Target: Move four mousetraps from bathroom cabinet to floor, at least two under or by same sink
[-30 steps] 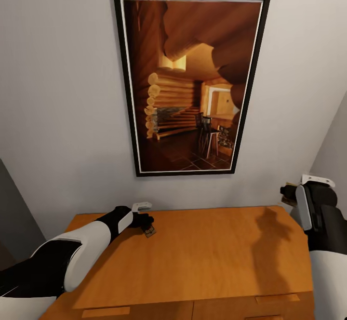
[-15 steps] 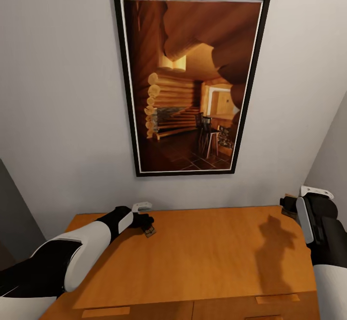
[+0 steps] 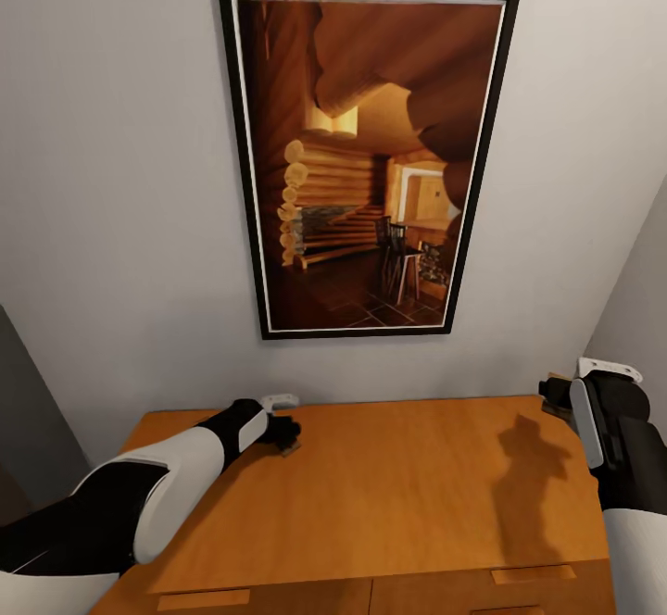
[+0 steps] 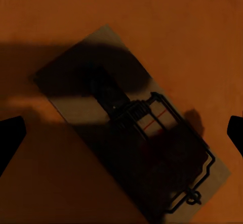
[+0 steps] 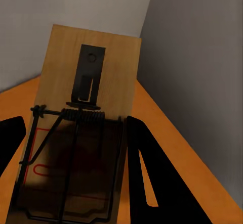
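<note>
Your left gripper (image 3: 289, 437), jaws wide, hovers over a mousetrap (image 4: 129, 125) on the cabinet (image 3: 389, 495) at lower left; your right gripper (image 5: 71, 168) grips another trap (image 5: 83, 118) at right edge.

We see a tall picture (image 3: 366, 156) in a thin black frame (image 3: 236, 161) hanging on a pale grey wall (image 3: 111, 180). It shows a log-cabin room in warm browns, with stacked log ends, a stair and dark chairs. At the far right a second grey wall (image 3: 639, 282) meets the first in a corner.
</note>
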You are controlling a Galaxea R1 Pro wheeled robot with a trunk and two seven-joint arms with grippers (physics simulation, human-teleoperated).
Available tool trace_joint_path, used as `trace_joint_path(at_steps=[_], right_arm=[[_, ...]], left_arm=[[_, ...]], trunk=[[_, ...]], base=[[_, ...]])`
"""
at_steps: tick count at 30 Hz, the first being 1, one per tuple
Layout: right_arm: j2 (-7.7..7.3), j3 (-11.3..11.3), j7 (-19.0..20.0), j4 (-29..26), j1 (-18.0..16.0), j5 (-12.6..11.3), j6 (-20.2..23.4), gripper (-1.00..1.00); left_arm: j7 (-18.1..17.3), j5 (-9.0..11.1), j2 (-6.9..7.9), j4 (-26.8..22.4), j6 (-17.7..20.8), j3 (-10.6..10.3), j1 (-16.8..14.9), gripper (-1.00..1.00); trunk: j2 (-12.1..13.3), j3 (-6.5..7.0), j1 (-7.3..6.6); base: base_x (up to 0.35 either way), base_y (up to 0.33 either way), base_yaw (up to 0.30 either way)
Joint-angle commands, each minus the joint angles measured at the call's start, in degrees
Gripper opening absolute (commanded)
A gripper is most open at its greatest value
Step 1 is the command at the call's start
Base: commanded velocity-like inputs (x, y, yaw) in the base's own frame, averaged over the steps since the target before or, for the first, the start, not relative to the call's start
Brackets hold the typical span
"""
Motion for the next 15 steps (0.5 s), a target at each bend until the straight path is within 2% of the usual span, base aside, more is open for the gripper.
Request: trace_joint_path(at_steps=[1, 5, 15], right_arm=[[-0.02, 0.0, -0.5, 0.0, -0.1, -0.5, 0.2, -1.00], [-0.03, 0.0, -0.5, 0.0, -0.1, -0.5, 0.2, -1.00], [-0.03, 0.0, -0.5, 0.0, -0.1, -0.4, 0.2, -1.00]], left_arm=[[2.3, 0.7, -0.36, 0.0, 0.6, -0.3, -0.1, 1.00], [5.1, 0.7, -0.87, 0.0, 1.2, -0.2, -0.1, 1.00], [5.9, 0.8, -0.98, 0.0, 1.4, -0.1, -0.1, 1.00]], trunk=[[-0.1, -0.13, 0.03], [-0.1, -0.13, 0.03], [-0.1, -0.13, 0.03]], base=[[0.000, 0.000, 0.000], [0.000, 0.000, 0.000], [0.000, 0.000, 0.000]])
